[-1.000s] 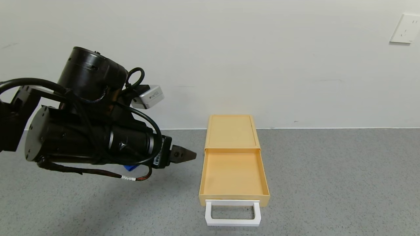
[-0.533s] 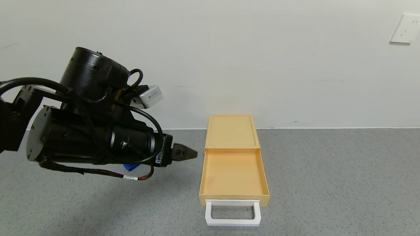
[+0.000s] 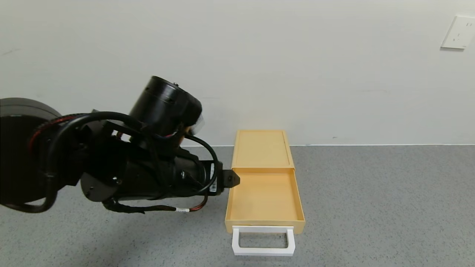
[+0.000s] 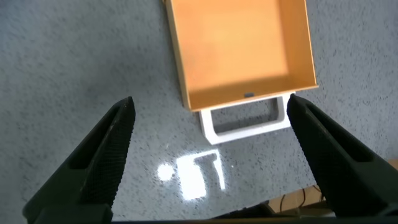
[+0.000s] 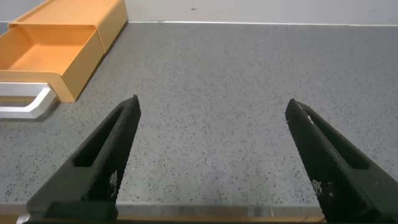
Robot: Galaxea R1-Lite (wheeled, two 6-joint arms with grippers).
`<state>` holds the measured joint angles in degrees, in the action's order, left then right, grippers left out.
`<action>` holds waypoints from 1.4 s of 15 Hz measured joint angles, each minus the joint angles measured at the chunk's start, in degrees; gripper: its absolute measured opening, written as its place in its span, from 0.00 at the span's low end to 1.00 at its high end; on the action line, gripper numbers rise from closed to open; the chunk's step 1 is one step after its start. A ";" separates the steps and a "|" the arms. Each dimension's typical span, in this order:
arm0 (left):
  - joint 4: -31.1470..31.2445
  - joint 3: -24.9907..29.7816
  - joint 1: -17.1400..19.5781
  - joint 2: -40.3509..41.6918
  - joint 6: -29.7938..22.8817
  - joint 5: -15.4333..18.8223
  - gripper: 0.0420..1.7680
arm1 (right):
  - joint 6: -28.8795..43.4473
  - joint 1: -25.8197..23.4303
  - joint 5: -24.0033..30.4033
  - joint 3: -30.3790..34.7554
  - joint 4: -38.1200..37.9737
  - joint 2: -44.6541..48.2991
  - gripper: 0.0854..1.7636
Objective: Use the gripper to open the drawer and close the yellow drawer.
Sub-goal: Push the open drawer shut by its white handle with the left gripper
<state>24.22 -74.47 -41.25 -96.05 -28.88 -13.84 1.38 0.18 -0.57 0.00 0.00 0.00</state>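
The pale-yellow drawer [image 3: 263, 196] stands pulled out of its flat yellow case [image 3: 262, 148], and the tray is empty. Its white loop handle [image 3: 263, 241] points toward me. My left gripper [image 3: 232, 180] hovers at the tray's left wall, near the case's mouth. In the left wrist view it [image 4: 210, 102] is open wide, with the tray [image 4: 239, 50] and handle [image 4: 245, 121] showing between its fingers [image 4: 106, 155]. My right gripper [image 5: 212, 102] is open and empty over bare table, off to the drawer's right. The drawer [image 5: 50, 53] lies far from it.
The grey speckled table [image 3: 371, 204] runs back to a white wall with a socket plate [image 3: 460, 32]. The case's back end is at the wall. A bright light reflection [image 4: 193, 177] lies on the table in front of the handle.
My left arm has swung right and its wrist has rolled, bringing the gripper tip from clear of the drawer to the tray's left wall. The drawer has not moved.
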 joint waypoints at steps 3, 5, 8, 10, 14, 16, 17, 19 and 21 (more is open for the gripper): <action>7.75 -5.24 -4.30 -4.19 -6.64 -1.78 0.99 | 0.00 -0.02 0.02 0.00 0.00 0.00 0.97; 12.41 -8.59 -6.49 -7.53 -10.34 -2.06 0.99 | 0.02 -0.02 0.02 0.00 0.00 0.00 0.97; 13.23 -8.83 -9.48 -10.67 -10.69 -1.32 0.99 | 0.00 -0.02 0.00 0.00 0.00 0.00 0.97; 12.81 -7.06 -11.58 -11.51 -9.75 -1.29 0.99 | 0.00 -0.02 0.00 0.00 -0.02 0.00 0.97; 11.74 -4.74 -13.84 -11.69 1.32 6.10 0.99 | 0.00 -0.02 -0.02 0.00 0.00 0.00 0.97; 7.30 -2.86 -13.98 -11.31 9.03 9.65 0.99 | 0.02 -0.02 -0.02 0.00 0.00 0.00 0.97; 5.22 -1.71 -14.01 -11.17 13.01 10.79 0.99 | 0.00 -0.02 -0.05 0.00 0.00 0.00 0.97; 2.90 0.30 -14.03 -10.97 22.24 14.47 0.99 | 0.02 -0.02 0.00 0.00 0.00 0.00 0.97; 2.45 1.29 -13.74 -10.97 31.63 17.60 0.99 | 0.00 -0.02 -0.02 0.00 0.00 0.00 0.97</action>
<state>26.67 -73.18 -54.99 -107.02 2.76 3.77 1.38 0.16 -0.60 0.00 0.00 0.00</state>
